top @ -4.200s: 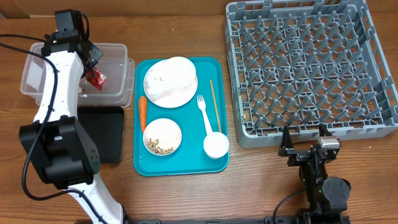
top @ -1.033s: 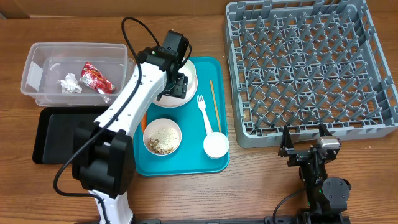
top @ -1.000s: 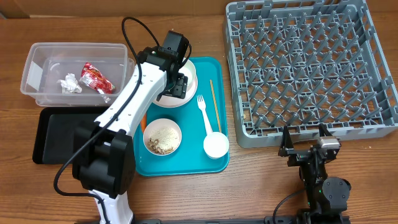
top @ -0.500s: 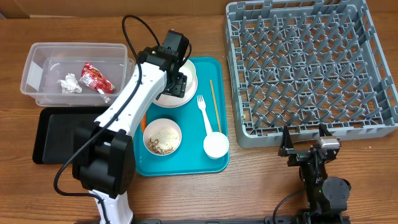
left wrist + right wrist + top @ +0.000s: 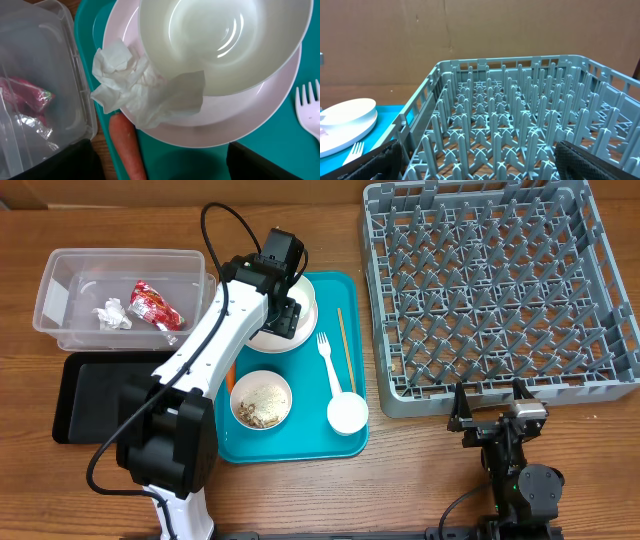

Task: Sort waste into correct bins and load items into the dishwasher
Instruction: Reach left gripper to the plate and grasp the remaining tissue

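Observation:
My left gripper [image 5: 283, 316] hangs open over the white plate [image 5: 235, 125] on the teal tray; its black fingers [image 5: 50, 162] are empty. On the plate lie a crumpled napkin [image 5: 145, 90] and a white bowl [image 5: 220, 40]. The carrot [image 5: 127, 150] lies beside the plate's edge, near the left finger. The clear tub [image 5: 45, 295] holds a red wrapper [image 5: 152, 305] and another napkin [image 5: 110, 313]. A bowl of food scraps [image 5: 261, 400], cup [image 5: 347, 413], fork [image 5: 326, 355] and chopsticks [image 5: 341, 335] rest on the tray. My right gripper [image 5: 490, 418] stands open before the grey rack [image 5: 500, 290].
The black tray [image 5: 90, 395] lies in front of the clear tub, left of the teal tray [image 5: 300, 448]. My left arm stretches across the teal tray's left side and hides most of the carrot from above. Bare wooden table runs along the front edge.
The left gripper has swung from over the clear tub to above the plate, leaving the wrapper in the tub. In the last second it has barely shifted. The right arm is still.

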Robot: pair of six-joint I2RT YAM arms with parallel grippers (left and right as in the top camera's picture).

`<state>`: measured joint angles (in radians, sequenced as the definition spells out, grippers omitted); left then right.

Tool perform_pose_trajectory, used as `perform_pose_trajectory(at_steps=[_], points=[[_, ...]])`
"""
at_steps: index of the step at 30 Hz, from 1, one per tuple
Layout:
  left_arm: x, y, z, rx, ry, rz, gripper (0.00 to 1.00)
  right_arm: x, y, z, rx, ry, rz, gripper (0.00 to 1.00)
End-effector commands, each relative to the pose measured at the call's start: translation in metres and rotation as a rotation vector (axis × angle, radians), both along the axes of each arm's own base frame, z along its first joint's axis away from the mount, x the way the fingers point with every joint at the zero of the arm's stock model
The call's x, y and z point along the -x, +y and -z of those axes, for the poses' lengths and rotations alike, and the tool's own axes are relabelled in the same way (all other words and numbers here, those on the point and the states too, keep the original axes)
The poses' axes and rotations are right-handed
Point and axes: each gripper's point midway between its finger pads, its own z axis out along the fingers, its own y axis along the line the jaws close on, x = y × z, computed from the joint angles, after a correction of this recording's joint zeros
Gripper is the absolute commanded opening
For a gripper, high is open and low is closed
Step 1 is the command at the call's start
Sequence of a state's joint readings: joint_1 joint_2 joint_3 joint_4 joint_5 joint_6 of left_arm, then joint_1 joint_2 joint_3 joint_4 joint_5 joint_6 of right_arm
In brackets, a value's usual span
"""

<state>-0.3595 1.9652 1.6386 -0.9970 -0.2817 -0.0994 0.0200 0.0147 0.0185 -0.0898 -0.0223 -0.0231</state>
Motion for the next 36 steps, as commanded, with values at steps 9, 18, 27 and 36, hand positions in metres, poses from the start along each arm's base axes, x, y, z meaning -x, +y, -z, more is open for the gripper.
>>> perform_pose_trajectory(at_steps=[9, 18, 27, 36], points=[[-0.003, 0.007, 0.003, -0.060, 0.003, 0.044, 0.86, 0.000, -0.001, 0.001, 0.000, -0.008, 0.003, 1.00], [-0.001, 0.013, 0.022, -0.099, 0.002, 0.063, 0.88, 0.000, -0.001, 0.001, 0.000, -0.009, 0.003, 1.00], [-0.005, 0.015, 0.039, -0.100, -0.023, 0.089, 0.89, 0.000, -0.001, 0.001, 0.000, -0.009, 0.003, 1.00], [-0.001, 0.032, 0.058, -0.123, -0.022, 0.060, 0.92, 0.000, -0.001, 0.001, 0.000, -0.009, 0.003, 1.00]])
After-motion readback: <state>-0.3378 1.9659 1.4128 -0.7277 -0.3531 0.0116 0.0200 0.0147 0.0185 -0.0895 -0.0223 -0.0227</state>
